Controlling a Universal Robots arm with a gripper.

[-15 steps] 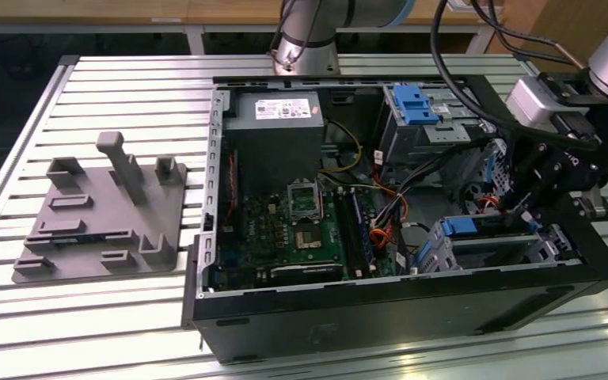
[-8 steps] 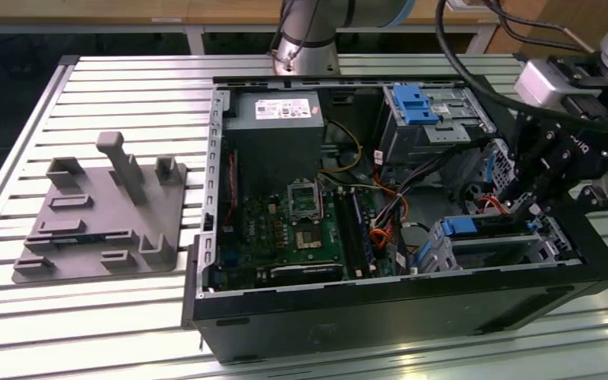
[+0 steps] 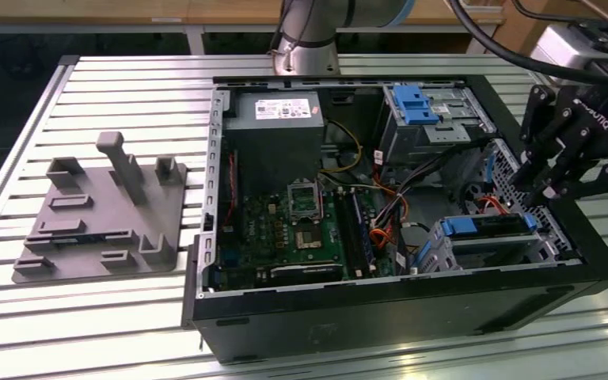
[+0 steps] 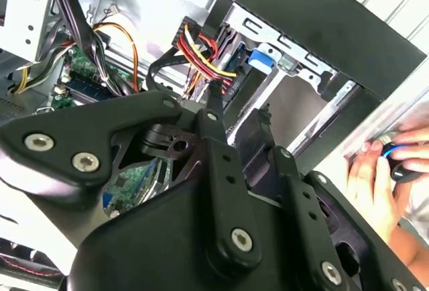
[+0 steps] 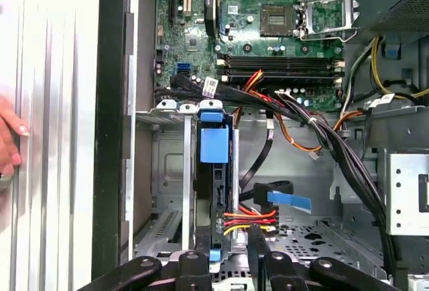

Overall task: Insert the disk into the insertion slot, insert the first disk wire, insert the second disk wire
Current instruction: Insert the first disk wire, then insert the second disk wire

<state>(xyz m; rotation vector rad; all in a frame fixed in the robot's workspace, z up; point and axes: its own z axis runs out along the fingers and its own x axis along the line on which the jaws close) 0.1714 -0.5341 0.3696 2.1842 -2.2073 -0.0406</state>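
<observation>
The disk point(image 3: 489, 226), silver with a bright blue carrier, sits inside the insertion slot point(image 3: 541, 247), a small bare-metal cage at the case's corner on the exterior view's right. In the first wrist view I see the disk edge-on by its blue handle point(image 5: 214, 145), between the cage walls point(image 5: 171, 170). A red, yellow and black wire point(image 5: 251, 218) ends at the disk's edge, close to one fingertip. A dark cable with a blue tab point(image 5: 288, 200) lies beside it. My gripper point(image 3: 547, 190) point(image 4: 239, 100) point(image 5: 228, 254) hovers over the disk's wire end, fingers apart, pinching nothing.
A larger grey drive bay with a blue latch point(image 3: 415, 103) stands at the back of the case, next to the power supply point(image 3: 278, 111). Cable bundles point(image 5: 322, 130) cross over the motherboard point(image 3: 304, 229). A grey fixture point(image 3: 104, 214) lies on the slatted table. A person's hand point(image 4: 382, 170) rests outside the case.
</observation>
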